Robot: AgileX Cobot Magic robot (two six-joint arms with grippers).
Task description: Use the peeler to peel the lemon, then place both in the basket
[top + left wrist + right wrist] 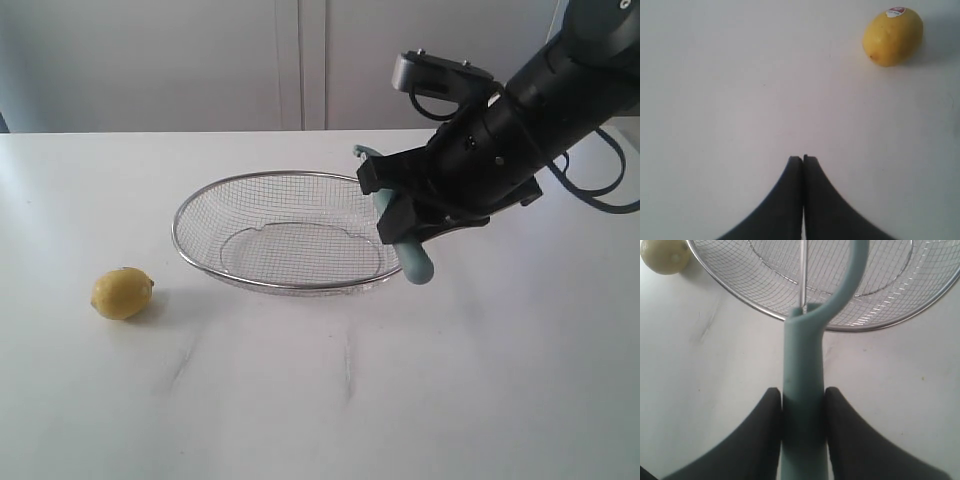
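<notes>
- The right fingers [765,435] clamp the handle of the teal peeler [802,430], whose head reaches over the right rim of the wire basket [176,232].
- The left fingers [785,200] are pressed together, holding nothing, above the white tabletop [715,100].
- The lemon [122,293], with a sticker [896,11] on it, lies on the tabletop close to the basket, off its left side.

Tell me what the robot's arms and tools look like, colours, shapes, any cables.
Only the right arm shows from outside: bulky, matte black, with loose black cables looping beside it and a grey box on top. The left tool and right tool both have smooth black fingers tapering to narrow tips. No markings visible.
</notes>
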